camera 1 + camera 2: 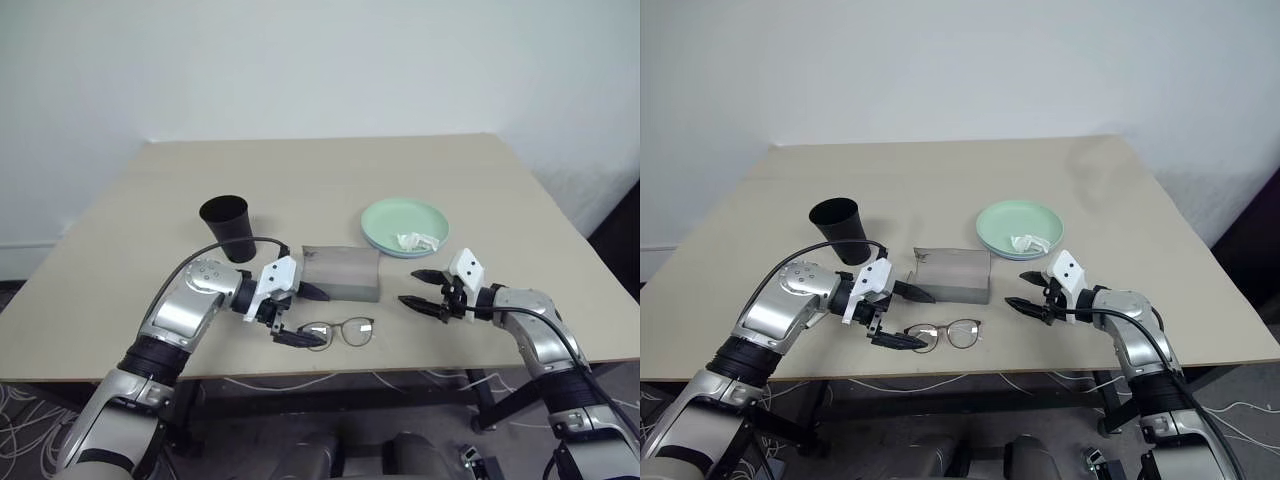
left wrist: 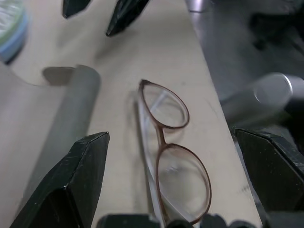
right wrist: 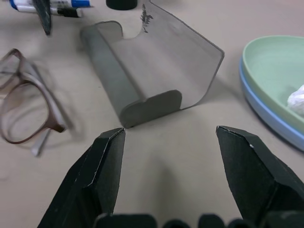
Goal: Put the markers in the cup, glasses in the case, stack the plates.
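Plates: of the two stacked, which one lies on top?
The mint green plate lies on top, holding crumpled white tissue; the light blue plate shows as a rim beneath it.

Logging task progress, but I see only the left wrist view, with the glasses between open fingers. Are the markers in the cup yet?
Observer: No. The markers lie on the table near the cup.
Operator: I see just a plate edge. Anything on the plates?
Observer: Yes. A crumpled tissue lies in the green plate, which sits on the blue plate.
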Action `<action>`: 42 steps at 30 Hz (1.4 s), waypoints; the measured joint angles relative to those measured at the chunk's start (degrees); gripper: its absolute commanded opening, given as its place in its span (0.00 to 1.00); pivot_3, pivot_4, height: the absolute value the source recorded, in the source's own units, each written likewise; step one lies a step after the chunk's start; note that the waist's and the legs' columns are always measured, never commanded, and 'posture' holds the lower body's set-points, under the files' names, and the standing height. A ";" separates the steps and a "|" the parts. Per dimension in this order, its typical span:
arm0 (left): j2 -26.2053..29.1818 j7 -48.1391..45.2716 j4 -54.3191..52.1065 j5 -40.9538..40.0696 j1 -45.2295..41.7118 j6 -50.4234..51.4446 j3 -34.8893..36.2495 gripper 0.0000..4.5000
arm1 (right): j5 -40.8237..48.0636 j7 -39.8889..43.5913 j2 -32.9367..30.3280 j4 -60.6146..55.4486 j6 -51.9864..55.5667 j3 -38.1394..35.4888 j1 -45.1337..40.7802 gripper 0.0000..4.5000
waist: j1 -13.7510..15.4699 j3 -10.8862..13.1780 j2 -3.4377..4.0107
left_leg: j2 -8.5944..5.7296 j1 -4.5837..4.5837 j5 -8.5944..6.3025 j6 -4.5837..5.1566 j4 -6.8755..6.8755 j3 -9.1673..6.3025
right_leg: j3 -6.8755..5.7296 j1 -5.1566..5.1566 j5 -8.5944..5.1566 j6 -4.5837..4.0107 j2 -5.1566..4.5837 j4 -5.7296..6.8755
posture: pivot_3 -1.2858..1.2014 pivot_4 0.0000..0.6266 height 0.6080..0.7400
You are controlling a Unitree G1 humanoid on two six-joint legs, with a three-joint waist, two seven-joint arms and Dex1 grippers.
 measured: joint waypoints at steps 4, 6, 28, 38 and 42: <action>-1.68 -2.45 4.83 2.69 -2.77 -2.88 -1.99 1.00 | 4.33 3.41 -0.33 -4.39 -0.02 -1.54 4.19 0.73 | 0.11 0.00 -0.01 | 0.00 -0.16 0.00 0.00 0.14 -0.05 | -0.07 -0.02 0.06 0.11 0.02 0.01 | 0.52 0.00 0.98; -2.96 -3.17 6.73 3.56 -3.83 -3.76 -2.80 1.00 | 5.28 3.94 -0.36 -5.74 -0.06 -1.67 5.26 0.73 | 0.08 0.00 -0.01 | 0.00 -0.17 0.00 0.01 0.23 -0.04 | -0.06 0.01 0.06 0.09 0.01 0.02 | 0.52 0.00 0.98; -7.71 -6.07 15.15 9.06 -8.59 -9.88 -5.16 0.08 | 7.26 1.68 -0.62 -11.08 -0.53 -2.09 8.69 0.75 | 0.04 -0.02 -0.10 | 0.00 -0.16 0.00 0.02 0.58 -0.05 | -0.12 0.14 0.03 0.04 -0.01 0.26 | 0.52 0.00 0.98; -8.14 -6.13 15.68 7.64 -9.35 -6.29 -3.11 0.08 | 7.79 1.93 -0.79 -11.52 -0.08 -2.09 8.64 0.75 | 0.06 -0.01 -0.12 | 0.00 -0.21 0.00 0.02 0.65 -0.07 | -0.15 0.10 0.05 0.07 0.01 0.26 | 0.52 0.00 0.98; -7.03 -6.57 16.62 5.95 -12.85 -5.22 0.04 0.08 | 9.10 3.39 -1.47 -12.83 0.93 -2.07 8.64 0.75 | 0.06 0.00 -0.13 | 0.00 -0.23 -0.01 0.03 0.68 -0.07 | -0.16 0.09 0.09 0.14 0.02 0.25 | 0.52 0.00 0.98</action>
